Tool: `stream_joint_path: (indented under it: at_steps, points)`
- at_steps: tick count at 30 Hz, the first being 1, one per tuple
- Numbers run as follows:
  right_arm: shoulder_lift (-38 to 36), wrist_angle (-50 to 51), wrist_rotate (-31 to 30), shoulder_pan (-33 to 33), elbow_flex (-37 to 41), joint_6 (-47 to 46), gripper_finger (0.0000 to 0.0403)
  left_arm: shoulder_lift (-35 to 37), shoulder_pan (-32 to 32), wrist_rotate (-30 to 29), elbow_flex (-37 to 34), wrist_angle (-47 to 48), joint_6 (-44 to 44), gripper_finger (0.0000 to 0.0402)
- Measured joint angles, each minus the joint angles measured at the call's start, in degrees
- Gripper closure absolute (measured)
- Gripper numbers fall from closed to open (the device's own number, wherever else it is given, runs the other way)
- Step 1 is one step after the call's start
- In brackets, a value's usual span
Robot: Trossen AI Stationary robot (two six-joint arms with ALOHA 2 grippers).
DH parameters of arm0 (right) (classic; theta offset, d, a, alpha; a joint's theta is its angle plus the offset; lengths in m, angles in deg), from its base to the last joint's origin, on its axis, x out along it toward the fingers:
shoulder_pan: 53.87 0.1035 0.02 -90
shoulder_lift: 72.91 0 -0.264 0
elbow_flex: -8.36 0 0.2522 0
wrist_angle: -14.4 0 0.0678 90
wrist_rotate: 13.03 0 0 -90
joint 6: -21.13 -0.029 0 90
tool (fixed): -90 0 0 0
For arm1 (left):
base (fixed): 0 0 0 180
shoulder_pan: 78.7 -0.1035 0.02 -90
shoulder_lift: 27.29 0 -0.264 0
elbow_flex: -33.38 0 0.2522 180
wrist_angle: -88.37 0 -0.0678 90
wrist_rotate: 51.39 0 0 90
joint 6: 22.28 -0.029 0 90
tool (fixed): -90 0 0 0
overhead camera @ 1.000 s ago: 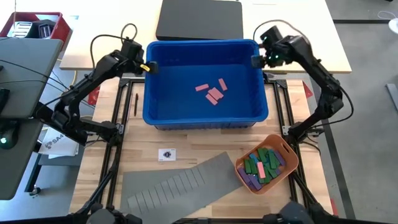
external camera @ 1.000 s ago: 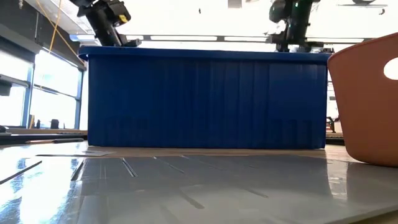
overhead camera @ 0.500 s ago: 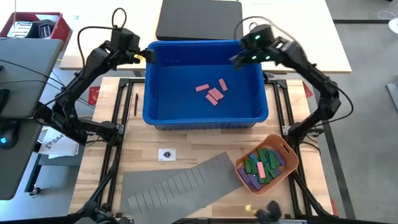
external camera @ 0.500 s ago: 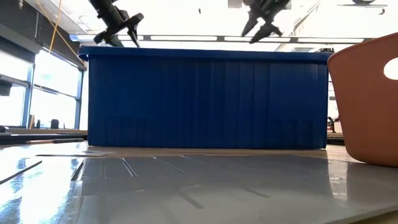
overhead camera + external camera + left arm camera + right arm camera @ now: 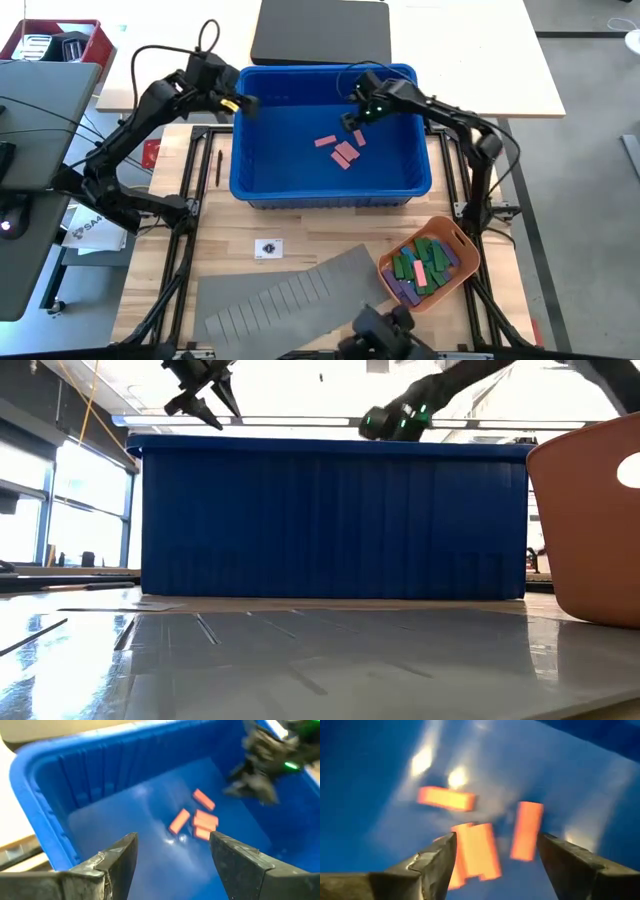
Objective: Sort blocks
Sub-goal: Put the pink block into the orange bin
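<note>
Several pink blocks lie flat on the floor of a blue bin. My right gripper hangs open inside the bin, just above them and slanting down; in its wrist view the fingers stand either side of the pink blocks without touching. My left gripper is open and empty above the bin's far left corner, high over the rim in the low view. More blocks, green, pink and purple, fill an orange tray at the near right.
A grey slotted sheet lies on the near part of the table. A small white card lies in front of the bin. A black case sits on the table behind it. The bin's walls stand tall around the pink blocks.
My right gripper has swung from the bin's far right corner toward the table's left and down into the bin, tipping more steeply, and now hangs over the pink blocks. My left gripper has risen a little above the bin's far left corner. The blocks have kept still.
</note>
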Motion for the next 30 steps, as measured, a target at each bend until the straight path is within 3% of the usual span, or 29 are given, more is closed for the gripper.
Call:
stream_joint_path:
  at_steps: [3, 9, 19, 22, 30]
  points:
    - [4.2, 0.6, -3.8, -1.2, -0.4, -2.6, 0.0124, 0.0, 1.8, 0.0, 0.0, 2.0, 0.3, 0.0164]
    - [9.9, -0.1, -3.7, -2.7, -0.4, -2.5, 0.0135, 0.0, 4.7, -0.2, 0.0, 4.5, 2.2, 0.0164]
    - [12.8, 0.1, -8.1, -2.1, -0.5, 0.6, 0.0222, 0.0, 7.0, -0.9, 0.0, 4.5, 4.2, 0.0164]
    - [13.7, 0.2, -5.2, -2.1, -0.5, 2.7, 0.0247, 0.0, 7.3, -0.9, 0.0, 4.5, 5.4, 0.0164]
    - [13.6, 2.1, -4.8, -2.1, -0.5, 1.4, 0.0260, 0.0, 8.3, -0.9, 0.0, 4.5, 6.2, 0.0164]
